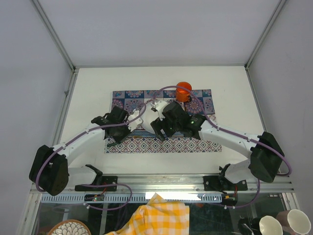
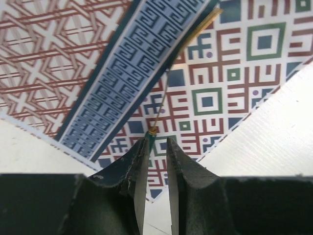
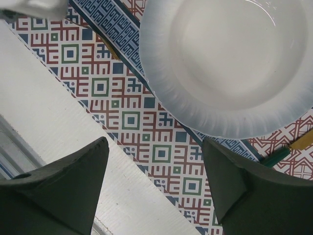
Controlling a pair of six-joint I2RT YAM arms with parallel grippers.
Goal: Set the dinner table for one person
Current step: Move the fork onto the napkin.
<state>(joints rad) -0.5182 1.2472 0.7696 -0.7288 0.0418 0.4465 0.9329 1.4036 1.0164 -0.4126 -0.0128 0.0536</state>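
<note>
Left gripper (image 2: 157,140) low over the patterned cloth (image 2: 210,98), fingers nearly together at a thin stick's (image 2: 198,33) end; we cannot tell if clamped; white plate (image 3: 225,63) mid-cloth; right gripper (image 3: 155,143) fingers wide apart; dinner table (image 1: 88,93) lies beneath the cloth.
</note>
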